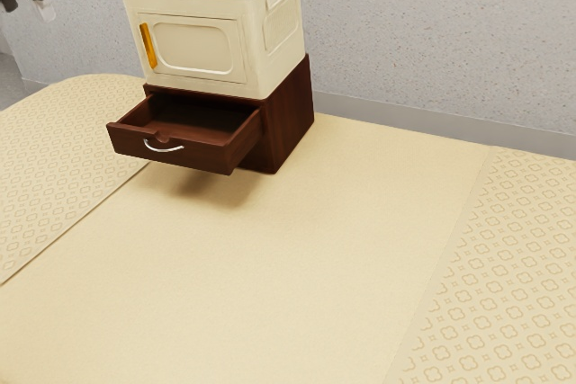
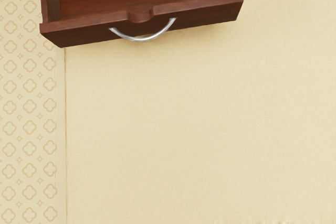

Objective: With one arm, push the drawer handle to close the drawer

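One drawer (image 1: pixel 209 156) extends from the cabinet (image 1: pixel 292 119), which stands near the wall-side edge of the tabletop (image 1: pixel 324 267). Its handle (image 1: pixel 164 150) is centred on the drawer's front, long axis parallel to that front and crosswise to the closing direction. Critical relation: the handle lies below the gripper (image 1: pixel 27 12) and toward the exterior view's right; the cabinet lies beyond the handle. The gripper hangs high, well apart from the drawer, fingers spread, holding nothing. The single arm appears to point the hand down at the tabletop. Probable next step: lower the gripper outside the handle, then push squarely toward the cabinet. An off-centre push could skew the drawer.
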`<state>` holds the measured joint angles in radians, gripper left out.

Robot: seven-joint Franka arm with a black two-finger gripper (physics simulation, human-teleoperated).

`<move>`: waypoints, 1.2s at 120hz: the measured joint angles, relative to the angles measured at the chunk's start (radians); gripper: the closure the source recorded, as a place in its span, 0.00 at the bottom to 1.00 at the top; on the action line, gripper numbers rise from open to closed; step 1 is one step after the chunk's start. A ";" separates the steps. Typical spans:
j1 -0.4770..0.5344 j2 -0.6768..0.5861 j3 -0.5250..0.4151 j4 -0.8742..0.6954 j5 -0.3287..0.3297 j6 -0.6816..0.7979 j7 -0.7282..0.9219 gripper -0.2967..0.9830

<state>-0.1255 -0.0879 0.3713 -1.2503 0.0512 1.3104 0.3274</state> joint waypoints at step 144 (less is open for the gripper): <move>0.012 0.126 -0.057 -0.660 0.021 0.558 -0.069 0.84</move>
<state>-0.1138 0.0386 0.3145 -1.9106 0.0725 1.8689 0.2582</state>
